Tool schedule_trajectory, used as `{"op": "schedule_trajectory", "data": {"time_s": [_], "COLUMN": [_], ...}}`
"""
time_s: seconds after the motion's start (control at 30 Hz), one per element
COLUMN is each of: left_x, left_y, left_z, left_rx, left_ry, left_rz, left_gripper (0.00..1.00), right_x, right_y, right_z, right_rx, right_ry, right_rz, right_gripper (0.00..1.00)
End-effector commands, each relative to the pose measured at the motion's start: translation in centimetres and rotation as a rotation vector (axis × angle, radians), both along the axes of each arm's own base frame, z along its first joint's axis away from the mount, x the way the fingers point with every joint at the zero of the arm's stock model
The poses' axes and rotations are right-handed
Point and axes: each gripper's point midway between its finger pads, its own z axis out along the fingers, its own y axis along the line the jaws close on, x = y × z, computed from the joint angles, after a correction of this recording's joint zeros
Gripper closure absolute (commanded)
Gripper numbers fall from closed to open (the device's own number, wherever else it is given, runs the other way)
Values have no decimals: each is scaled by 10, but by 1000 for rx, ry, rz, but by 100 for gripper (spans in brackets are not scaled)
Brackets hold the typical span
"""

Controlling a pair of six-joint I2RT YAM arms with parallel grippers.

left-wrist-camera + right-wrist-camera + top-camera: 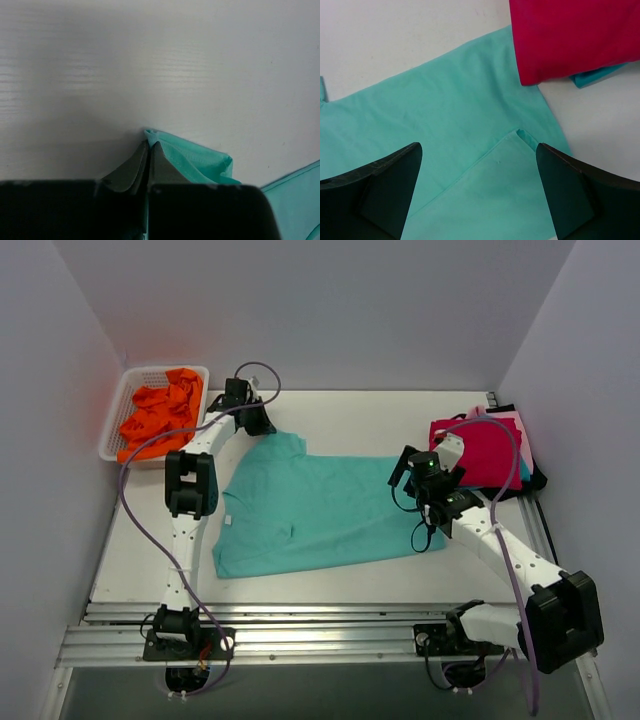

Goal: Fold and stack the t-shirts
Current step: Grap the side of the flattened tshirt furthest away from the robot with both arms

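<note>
You have nothing to read here: no text, label, brand, number or sign is legible in any of the three views.
</note>
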Motion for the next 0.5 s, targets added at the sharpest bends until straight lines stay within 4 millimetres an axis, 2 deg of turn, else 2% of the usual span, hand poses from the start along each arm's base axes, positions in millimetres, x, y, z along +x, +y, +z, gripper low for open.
{"op": "schedule_trajectory", "data": {"time_s": [0.0, 0.07, 0.1, 0.13, 0.2, 0.27, 0.3, 0.47], "left_x": [-26, -26, -26, -28, -29, -32, -32, -37], "left_y": [26, 33, 35, 41, 50, 56, 61, 78], "left_z": [-15, -6, -4, -7, -4, -5, -6, -7], "left_rx": [111, 122, 128, 144, 172, 185, 190, 200], "left_ry": [104, 92, 90, 98, 97, 103, 105, 114], "left_rz": [29, 40, 39, 52, 67, 75, 80, 102], "left_gripper": [98, 98, 98, 98, 98, 98, 98, 98], "right_x": [15, 24, 28, 35, 45, 65, 72, 114], "right_y": [6, 11, 13, 18, 21, 25, 25, 23], "right_z": [-2, 2, -4, 1, -10, 0, -13, -36], "right_rx": [4, 23, 17, 25, 14, 22, 6, -33], "right_ry": [15, 10, 30, 22, 53, 16, 45, 94], "right_rz": [0, 6, 4, 10, 3, -9, -20, -56], "right_gripper": [7, 7, 7, 7, 7, 7, 7, 8]}}
